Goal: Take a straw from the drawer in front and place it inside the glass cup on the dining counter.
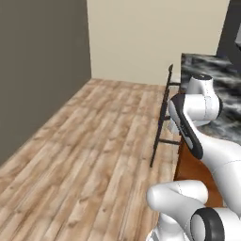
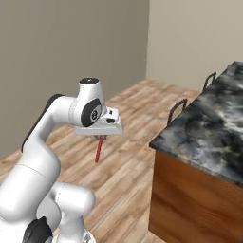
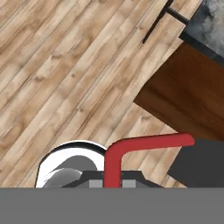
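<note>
Tool: the tool (image 2: 100,137) is closed on the straw (image 2: 98,150), pinching its upper end between the fingers.
Straw, right base view: red and thin, it hangs down from the tool toward 6 o'clock, slightly tilted, in the air above the wood floor (image 2: 123,156).
Straw, hand view: the straw (image 3: 131,151) rises from the fingertips at 6 o'clock, then bends toward 3 o'clock, ending near the brown side panel.
Worktop: the dining worktop (image 2: 213,128) with its marbled stone top lies at 3 o'clock of the tool, well apart from it; its plain brown wood side (image 2: 190,204) faces the robot.
Stools: thin black frames (image 1: 162,122) stand against the worktop's left edge.
Arm: the white arm (image 2: 52,123) reaches up and over, the hand held level above the floor.
Walls: grey wall (image 1: 37,70) at 9 o'clock, beige wall (image 1: 141,37) at 12.
</note>
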Available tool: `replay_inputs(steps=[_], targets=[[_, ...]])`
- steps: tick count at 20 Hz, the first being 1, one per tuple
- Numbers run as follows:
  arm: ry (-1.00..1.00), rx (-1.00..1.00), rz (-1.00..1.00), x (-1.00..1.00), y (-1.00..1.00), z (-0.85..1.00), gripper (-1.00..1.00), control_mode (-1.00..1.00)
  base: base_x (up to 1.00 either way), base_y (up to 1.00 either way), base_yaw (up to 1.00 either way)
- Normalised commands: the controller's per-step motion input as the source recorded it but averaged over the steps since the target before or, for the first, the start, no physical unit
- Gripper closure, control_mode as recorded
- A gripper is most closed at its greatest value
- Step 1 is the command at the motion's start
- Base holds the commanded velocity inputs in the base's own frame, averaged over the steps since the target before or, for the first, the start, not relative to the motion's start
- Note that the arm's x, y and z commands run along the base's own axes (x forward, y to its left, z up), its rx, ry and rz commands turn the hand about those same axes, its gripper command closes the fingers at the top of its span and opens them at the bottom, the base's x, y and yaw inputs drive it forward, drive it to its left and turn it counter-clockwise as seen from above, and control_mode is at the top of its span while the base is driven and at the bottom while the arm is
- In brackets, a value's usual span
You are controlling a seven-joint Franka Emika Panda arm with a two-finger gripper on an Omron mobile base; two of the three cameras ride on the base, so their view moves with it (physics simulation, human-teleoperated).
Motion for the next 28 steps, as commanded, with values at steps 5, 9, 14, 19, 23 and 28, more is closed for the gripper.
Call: replay_inputs(steps=[5, 9, 14, 19, 23, 28], targets=[[0.0, 0.0, 0.0, 0.0, 0.0, 0.0, 1.0, 1.0, 0.75, 1.0, -0.64], [0.0, 0.0, 0.0, 0.0, 0.0, 0.0, 1.0, 1.0, 0.83, 1.0, -0.63], [0.0, 0.0, 0.0, 0.0, 0.0, 0.0, 1.0, 1.0, 0.96, 1.0, -0.57], [0.0, 0.0, 0.0, 0.0, 0.0, 0.0, 1.0, 1.0, 0.91, 1.0, -0.55], [0.0, 0.0, 0.0, 0.0, 0.0, 0.0, 1.0, 1.0, 0.83, 1.0, -0.54], [0.0, 0.0, 0.0, 0.0, 0.0, 0.0, 1.0, 1.0, 0.79, 1.0, -0.56]])
